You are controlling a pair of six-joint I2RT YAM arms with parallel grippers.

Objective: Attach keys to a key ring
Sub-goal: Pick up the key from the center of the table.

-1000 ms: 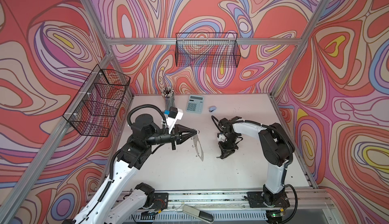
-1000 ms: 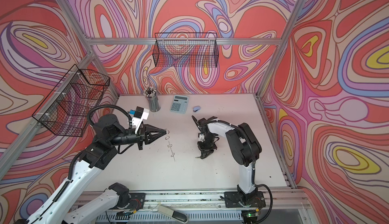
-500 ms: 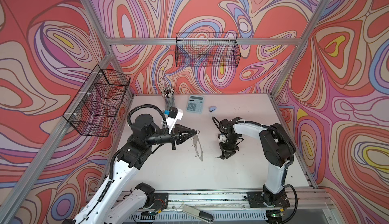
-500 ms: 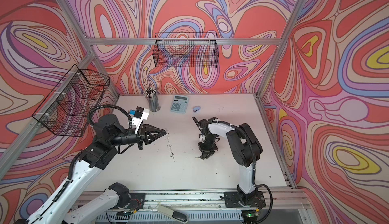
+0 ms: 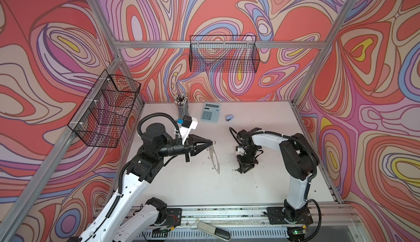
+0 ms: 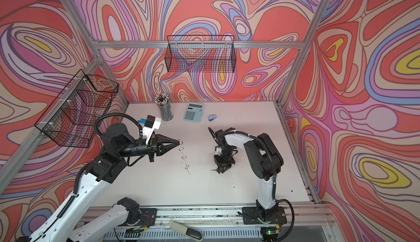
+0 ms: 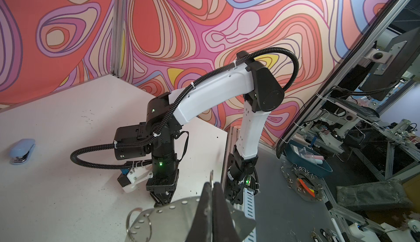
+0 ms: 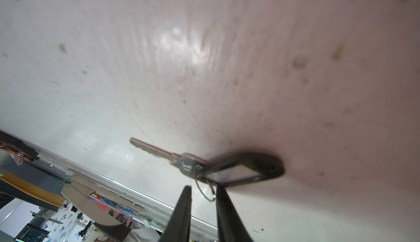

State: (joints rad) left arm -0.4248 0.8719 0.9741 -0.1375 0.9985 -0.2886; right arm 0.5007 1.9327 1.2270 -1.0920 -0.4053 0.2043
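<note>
Right wrist view: keys (image 8: 188,164) at the right hand (image 8: 202,187), key ring (image 7: 172,213) clamped in the left hand (image 7: 212,185)

The keys are a silver key (image 8: 154,149) joined to a black tag (image 8: 268,163) with a pale window. The tag is blurred. They show against the pale surface (image 8: 204,58), near its front edge, and it is unclear whether they rest on it or hang just above. A small wire loop (image 8: 209,199) at the joint lies between the right hand's two fingers, which stand a little apart. Whether they pinch the loop cannot be told. In both top views this hand points down at the surface, with the key jutting sideways from its tips.

Well apart from the keys, the key ring hangs in the air from the left hand, whose jaws are closed tight on its upper rim. In a top view the key ring (image 5: 214,159) appears as a flat oval band with a large central hole. The left wrist view shows it grey, its rim dotted with holes, with a silver split ring (image 7: 127,220) threaded through.

At the far end of the surface stand a pen cup (image 5: 181,107), a calculator (image 5: 210,112) and a small blue stapler (image 5: 229,117).
</note>
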